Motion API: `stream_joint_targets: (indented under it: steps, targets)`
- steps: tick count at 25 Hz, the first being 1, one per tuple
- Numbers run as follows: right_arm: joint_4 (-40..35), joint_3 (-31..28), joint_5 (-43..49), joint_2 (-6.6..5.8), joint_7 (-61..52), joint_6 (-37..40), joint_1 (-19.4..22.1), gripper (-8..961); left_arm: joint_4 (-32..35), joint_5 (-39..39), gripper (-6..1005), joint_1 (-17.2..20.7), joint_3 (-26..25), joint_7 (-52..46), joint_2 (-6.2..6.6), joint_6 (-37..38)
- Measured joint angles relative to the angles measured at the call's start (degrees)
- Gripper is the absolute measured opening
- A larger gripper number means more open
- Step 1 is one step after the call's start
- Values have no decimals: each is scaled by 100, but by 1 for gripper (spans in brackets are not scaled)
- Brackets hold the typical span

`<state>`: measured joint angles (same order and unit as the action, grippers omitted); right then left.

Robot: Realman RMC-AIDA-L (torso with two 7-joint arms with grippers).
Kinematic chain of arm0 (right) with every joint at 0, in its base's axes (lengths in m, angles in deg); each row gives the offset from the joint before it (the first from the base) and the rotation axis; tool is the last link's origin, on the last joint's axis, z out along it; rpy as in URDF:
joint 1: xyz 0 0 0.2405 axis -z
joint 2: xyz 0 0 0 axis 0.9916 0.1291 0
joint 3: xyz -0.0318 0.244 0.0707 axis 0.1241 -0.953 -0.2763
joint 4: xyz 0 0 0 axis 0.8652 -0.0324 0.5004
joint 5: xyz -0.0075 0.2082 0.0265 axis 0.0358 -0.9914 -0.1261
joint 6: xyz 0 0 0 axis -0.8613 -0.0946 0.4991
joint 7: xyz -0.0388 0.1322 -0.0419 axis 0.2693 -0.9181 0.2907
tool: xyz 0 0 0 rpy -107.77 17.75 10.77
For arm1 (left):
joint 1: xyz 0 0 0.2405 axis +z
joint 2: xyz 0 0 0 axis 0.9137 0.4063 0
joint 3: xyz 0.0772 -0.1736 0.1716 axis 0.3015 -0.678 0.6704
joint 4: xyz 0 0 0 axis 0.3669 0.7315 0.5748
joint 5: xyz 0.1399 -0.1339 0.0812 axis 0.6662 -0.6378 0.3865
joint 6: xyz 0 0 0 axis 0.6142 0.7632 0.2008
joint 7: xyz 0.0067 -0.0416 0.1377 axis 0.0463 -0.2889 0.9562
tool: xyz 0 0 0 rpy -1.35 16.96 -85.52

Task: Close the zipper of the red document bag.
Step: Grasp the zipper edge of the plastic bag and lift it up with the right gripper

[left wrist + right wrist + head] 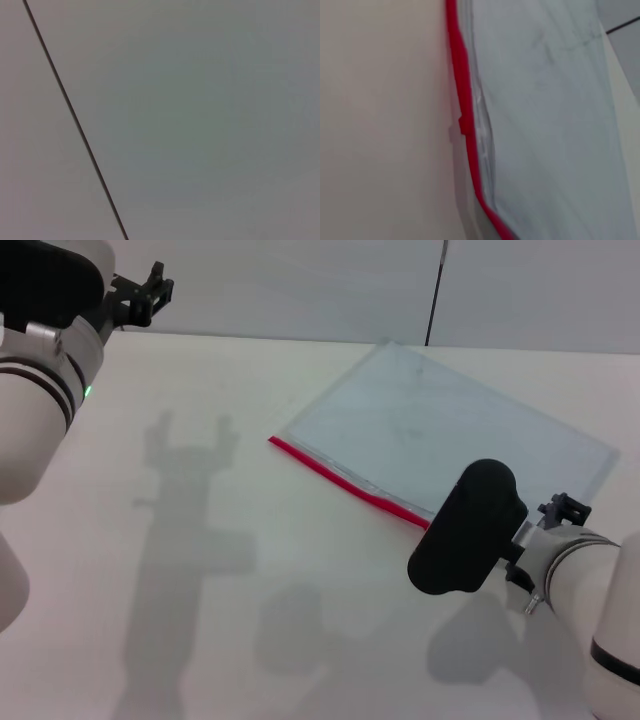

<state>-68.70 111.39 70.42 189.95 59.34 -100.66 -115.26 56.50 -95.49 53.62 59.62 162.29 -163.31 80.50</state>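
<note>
White bench (pixel 200 640) carries one bag (pixel 450 430), a flat pale blue-grey pouch lying toward the far right. Its long axis runs diagonally from the far edge toward the near right. The one zipper (pixel 340 476), a red strip, trims the bag's near-left long edge. The right gripper (pixel 565 510) hovers low at the near right, just beside the zipper's near end; I cannot tell how its fingers stand. The left gripper (pixel 150 290) hangs raised at the far left corner, fingers spread.
</note>
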Motion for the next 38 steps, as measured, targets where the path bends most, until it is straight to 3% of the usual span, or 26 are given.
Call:
stream_joint_targets:
  steps: [11,17,38]
  targets:
    - [135,62,23,20,-229,22,-131,417,0,17,786,-14,26,0,-9,0]
    - [157,67,27,22,-276,104,-163,296,0,25,784,-27,26,0,-9,0]
    - [405,164,539,20,-1234,288,-370,97,55,-26,773,-51,154,0,-8,-6]
